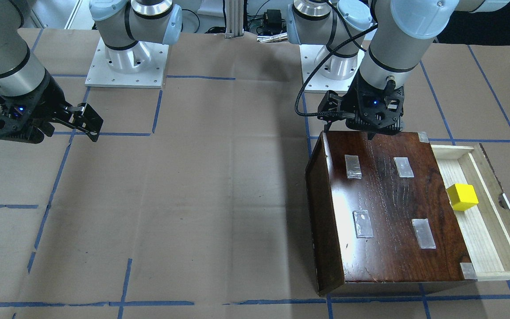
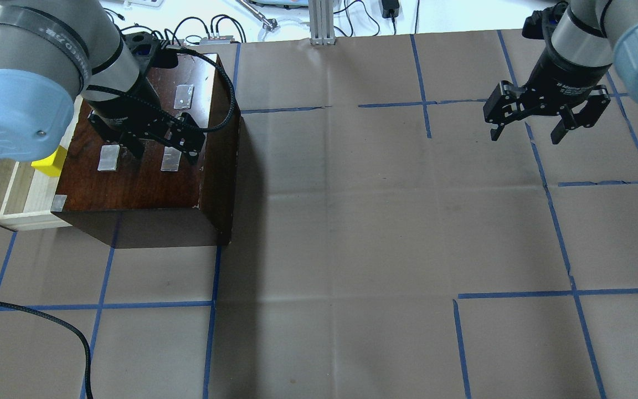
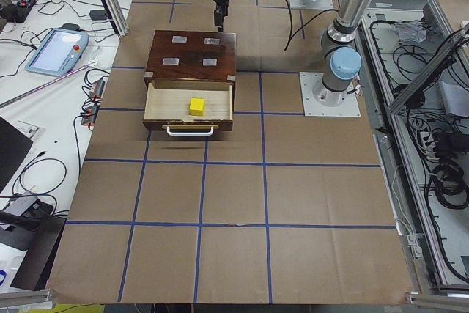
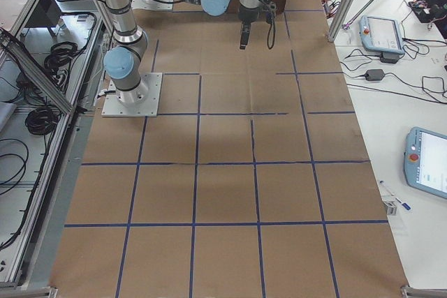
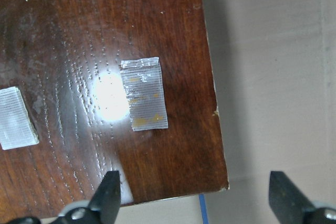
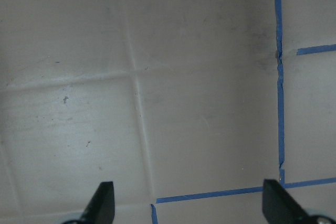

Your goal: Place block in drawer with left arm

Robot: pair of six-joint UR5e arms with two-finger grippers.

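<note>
Brown paper crossed by blue tape lines covers the surface point(image 2: 352, 221). Seen from overhead, farthest left is the drawer point(image 2: 22, 220), pulled out of the dark box point(image 2: 147, 183). The block point(image 2: 49, 162) lies inside it, close to the box front, partly hidden by the left arm point(image 2: 47, 61). Next along, the left pincer point(image 2: 165, 155) hovers over the box top, apart from it, its jaws spread wide and holding nothing. Far off at the right, the right pincer point(image 2: 525, 136) hangs above bare paper, likewise spread and empty.

Judging by this, the placing itself looks done: the block is in the drawer and the left pincer is away from it. What the next move calls for, I think, is only to lift the left arm clear of the box without knocking it. The task does not ask that the drawer be shut.

The front-facing and left-side views show the whole block resting flat on the drawer floor, which the overhead view cannot. The left-side view alone shows the pale handle point(image 3: 190, 131) on the drawer front. The left wrist camera sees only the box corner, two tape patches point(image 5: 144, 100) and both fingertips point(image 5: 109, 195) wide apart, never the block.
</note>
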